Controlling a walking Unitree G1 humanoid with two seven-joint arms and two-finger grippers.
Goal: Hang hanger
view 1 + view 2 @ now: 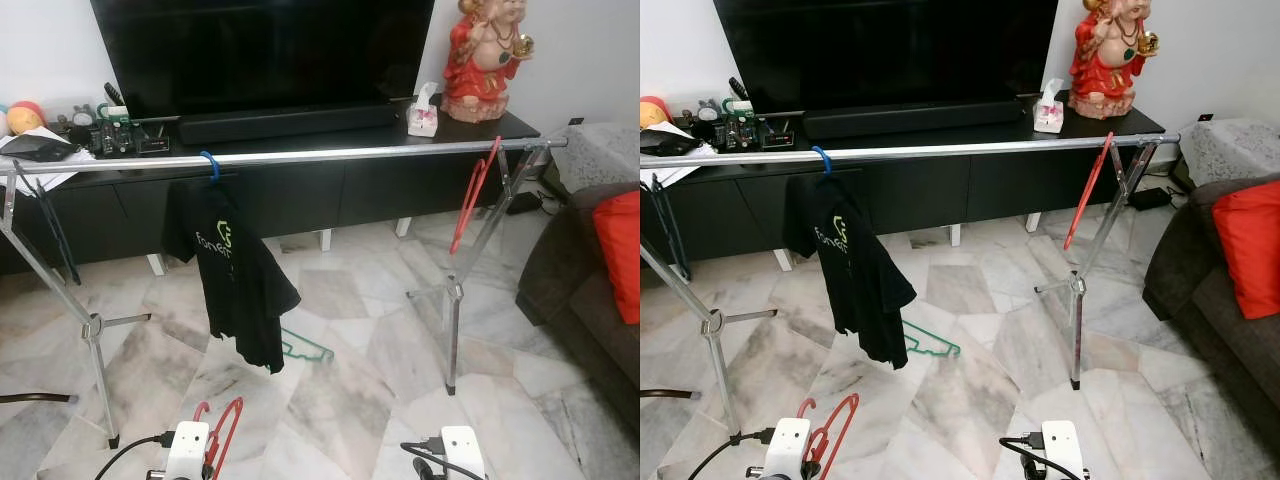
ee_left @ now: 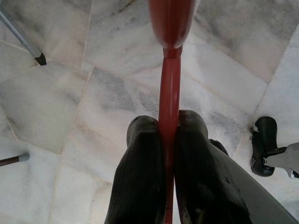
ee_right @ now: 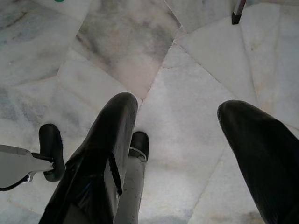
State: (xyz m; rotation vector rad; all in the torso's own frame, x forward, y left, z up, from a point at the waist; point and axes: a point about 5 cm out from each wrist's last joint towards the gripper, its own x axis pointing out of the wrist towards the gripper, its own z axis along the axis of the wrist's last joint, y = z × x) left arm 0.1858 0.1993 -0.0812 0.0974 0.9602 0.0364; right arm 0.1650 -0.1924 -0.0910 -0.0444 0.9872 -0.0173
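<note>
Well above the marble floor point(image 1: 340, 400), the left gripper point(image 2: 169, 135) pinches a red hanger point(image 1: 224, 430) tight between its fingers; the right gripper point(image 3: 187, 140) gapes empty. Ahead, the rail point(image 1: 300, 156) carries a black shirt point(image 1: 235, 280) and another red hanger point(image 1: 472, 195); a green hanger point(image 1: 305, 348) lies underneath.

Pale grey-veined marble floor point(image 1: 340, 330) underfoot, lit evenly. Beyond, against a white wall point(image 1: 585, 55), a long black TV console point(image 1: 300, 190) bearing a large dark television point(image 1: 265, 50), a soundbar point(image 1: 290, 123), a tissue box point(image 1: 423, 112) and a red-robed figurine point(image 1: 485, 55). Off right, a dark sofa point(image 1: 575, 290) with red cushion point(image 1: 620, 250).
</note>
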